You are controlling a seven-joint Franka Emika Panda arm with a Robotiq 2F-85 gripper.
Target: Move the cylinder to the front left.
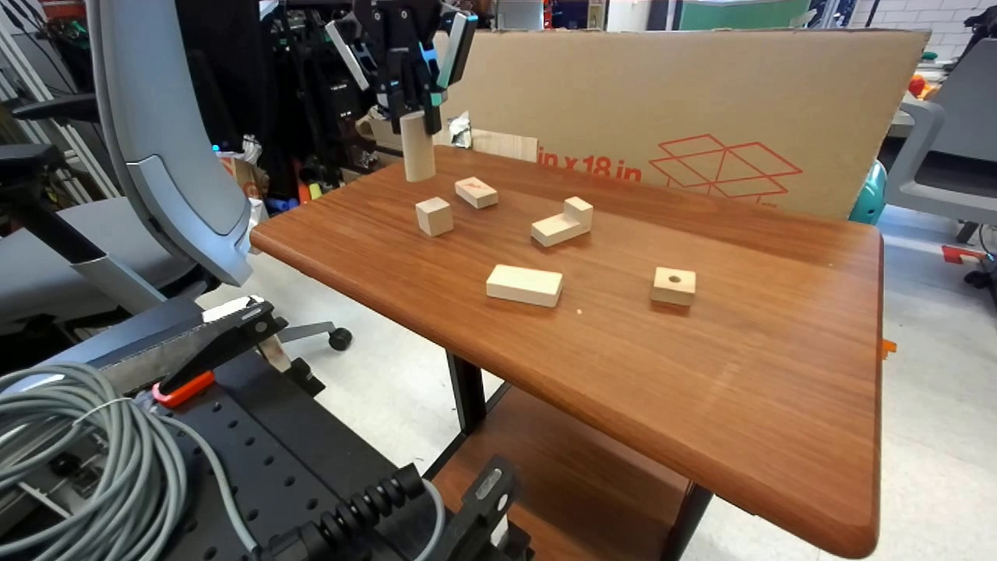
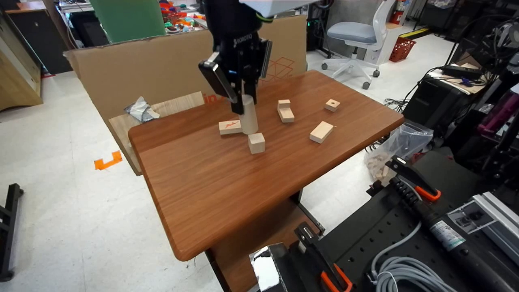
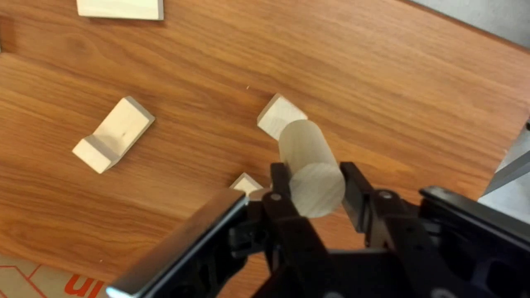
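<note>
The pale wooden cylinder (image 1: 419,156) hangs upright from my gripper (image 1: 416,118). It also shows in an exterior view (image 2: 249,117) and in the wrist view (image 3: 306,145). The gripper's two black fingers (image 3: 316,182) are shut around the cylinder's upper end, one on each side. The cylinder is raised above the wooden table (image 1: 701,374), close to the small wooden cube (image 1: 434,216) and the red-marked flat block (image 1: 476,192). In the wrist view its lower end covers a corner of the cube (image 3: 281,116), and the red-marked block (image 3: 246,184) is mostly hidden by the left finger.
An L-shaped wooden piece (image 1: 554,227), a flat rectangular block (image 1: 524,285) and a block with a dark hole (image 1: 674,286) lie on the table. A tall cardboard sheet (image 1: 685,93) stands along one table edge. A black cart (image 2: 365,235) stands near the opposite edge.
</note>
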